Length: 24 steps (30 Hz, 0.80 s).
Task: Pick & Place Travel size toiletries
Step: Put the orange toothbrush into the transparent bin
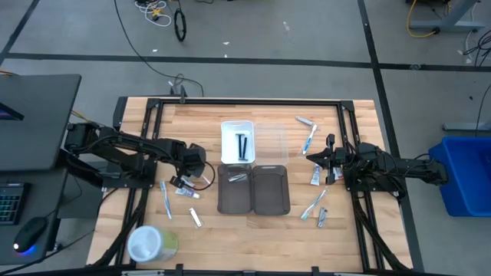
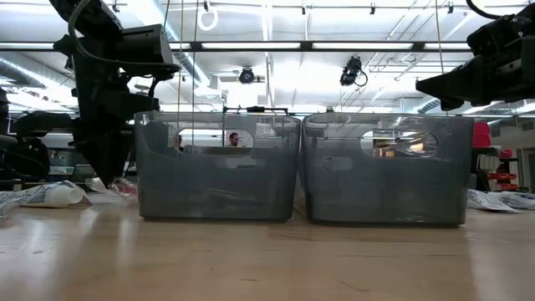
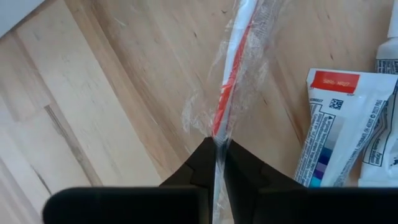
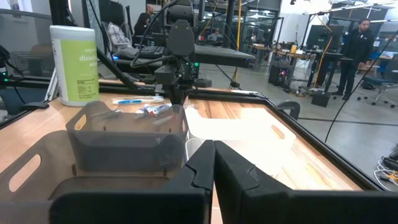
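The left gripper (image 3: 219, 152) pinches a clear-wrapped red-and-white toothbrush (image 3: 235, 59) beside a white toothpaste tube on the wooden tabletop (image 3: 93, 112); the right gripper (image 4: 214, 163) hangs closed, empty.

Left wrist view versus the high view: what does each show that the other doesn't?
Only the left wrist view shows the left gripper shut on a wrapped red-and-white toothbrush, beside a white toothpaste tube with a red label. Only the high view shows the right gripper, the grey trays and the wipes container. Both show the wooden table and the left gripper.
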Tool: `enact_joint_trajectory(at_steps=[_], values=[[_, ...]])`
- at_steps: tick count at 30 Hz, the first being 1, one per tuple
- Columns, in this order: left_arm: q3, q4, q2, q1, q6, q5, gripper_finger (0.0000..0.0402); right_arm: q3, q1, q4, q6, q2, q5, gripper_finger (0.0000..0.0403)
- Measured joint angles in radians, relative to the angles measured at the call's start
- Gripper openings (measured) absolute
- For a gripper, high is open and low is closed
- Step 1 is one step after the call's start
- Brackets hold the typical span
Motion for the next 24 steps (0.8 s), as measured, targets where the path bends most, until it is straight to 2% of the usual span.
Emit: enact_joint_trajectory(at_steps=[7,16,24], values=[[0.03,-0.06,-0.002,-0.004,-0.036,0.015,0.0031,0.0,0.0,0.0,0.0,0.0,0.0,0.0014],[0.113,-0.184,-0.063,-0.004,-0.051,0.035,0.0028,0.0,0.0,0.0,0.0,0.0,0.0,0.0013],[0.126,-0.239,-0.091,-0.004,-0.085,0.035,0.0033,0.0,0.0,0.0,0.0,0.0,0.0,0.0013]])
